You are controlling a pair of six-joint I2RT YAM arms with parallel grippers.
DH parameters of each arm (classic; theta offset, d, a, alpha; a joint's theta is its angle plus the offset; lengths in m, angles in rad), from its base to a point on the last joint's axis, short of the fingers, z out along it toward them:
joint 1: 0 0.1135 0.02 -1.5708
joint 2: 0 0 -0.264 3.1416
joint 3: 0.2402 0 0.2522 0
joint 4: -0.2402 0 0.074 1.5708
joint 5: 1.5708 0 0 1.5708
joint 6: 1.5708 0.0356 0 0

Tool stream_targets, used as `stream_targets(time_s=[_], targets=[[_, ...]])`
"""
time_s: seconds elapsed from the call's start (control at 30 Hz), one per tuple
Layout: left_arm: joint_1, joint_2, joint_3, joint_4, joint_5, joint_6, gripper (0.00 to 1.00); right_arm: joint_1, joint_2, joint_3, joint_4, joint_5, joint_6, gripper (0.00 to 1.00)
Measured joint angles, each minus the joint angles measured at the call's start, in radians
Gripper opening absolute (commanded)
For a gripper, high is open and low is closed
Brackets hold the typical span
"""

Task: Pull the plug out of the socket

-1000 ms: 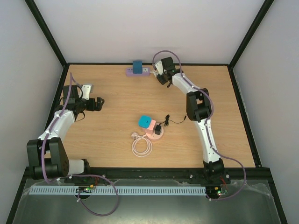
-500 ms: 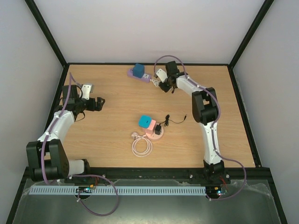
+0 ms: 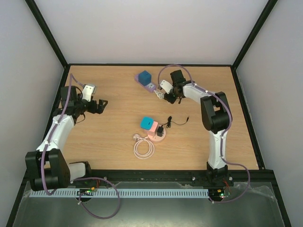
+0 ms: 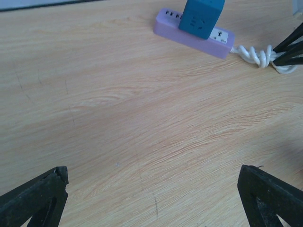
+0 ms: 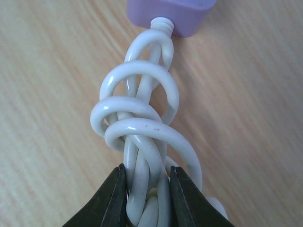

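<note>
A purple power strip (image 3: 151, 87) lies at the back of the table with a blue cube plug (image 3: 144, 77) standing in it. Both show in the left wrist view: the strip (image 4: 199, 45) and the plug (image 4: 201, 16). The strip's white cable (image 5: 137, 118) is twisted into a bundle. My right gripper (image 5: 147, 175) is shut on that bundle, just behind the strip's end (image 5: 175, 14); in the top view it (image 3: 165, 97) sits right of the strip. My left gripper (image 3: 101, 106) is open and empty at the left, over bare wood (image 4: 151, 175).
A pink round socket (image 3: 156, 135) with a teal cube (image 3: 146, 122) and a black adapter (image 3: 161, 130) sits mid-table, with a coiled pale cable (image 3: 143, 149) in front of it. A black frame edges the table.
My right gripper has dragged the strip by its cable toward the near right, and the strip has swung round with the blue plug still in it. The left arm has barely moved.
</note>
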Motion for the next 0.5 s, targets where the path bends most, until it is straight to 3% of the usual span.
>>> stream_targets(time_s=[0.5], targets=[[0.0,-0.056,0.024,-0.088,0.034,0.121,1.0,0.005,-0.193,-0.278,0.032,-0.001,-0.084,0.21]])
